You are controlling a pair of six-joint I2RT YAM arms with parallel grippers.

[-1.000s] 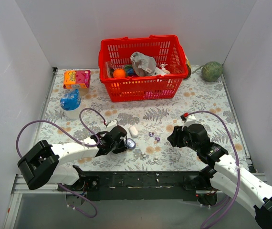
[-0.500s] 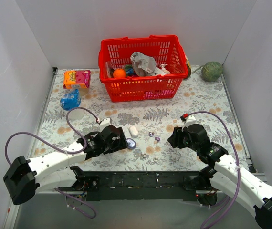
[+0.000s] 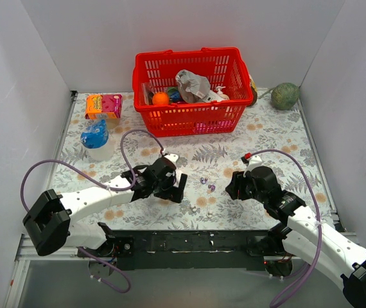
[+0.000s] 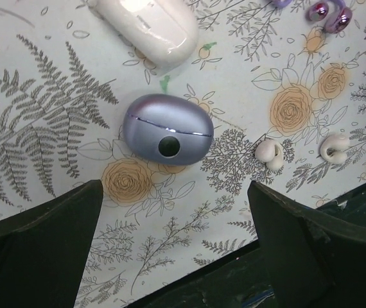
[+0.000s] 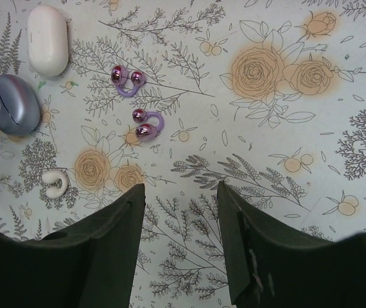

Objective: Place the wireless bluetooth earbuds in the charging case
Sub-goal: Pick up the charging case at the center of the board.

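- Left gripper [image 4: 175, 191]: was clenched a second ago, now sprung fully wide and holding nothing.
- Purple case [image 4: 165, 131]: not grasped, lies free on worktop [image 4: 42, 96] just beyond left gripper's fingers, touching neither.
- Meaning: case not in hand. Lid looks closed, probably needs opening. Nothing inserted yet.
- Right gripper [image 5: 181, 189]: part-open, slightly wider than before, empty, hovering.
- Pale earbuds [image 4: 270, 154]: tiny C-shapes near front edge, right of purple case.
- Purple earbuds [image 5: 146, 123]: farther back, lilac loops with glossy beads, loose.
- White case [image 4: 148, 25]: just behind purple case.

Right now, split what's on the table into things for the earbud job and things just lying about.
Job: purple earbuds, pale earbuds, purple case, white case.
Lying about: red basket, orange box, blue-topped container, green round thing.
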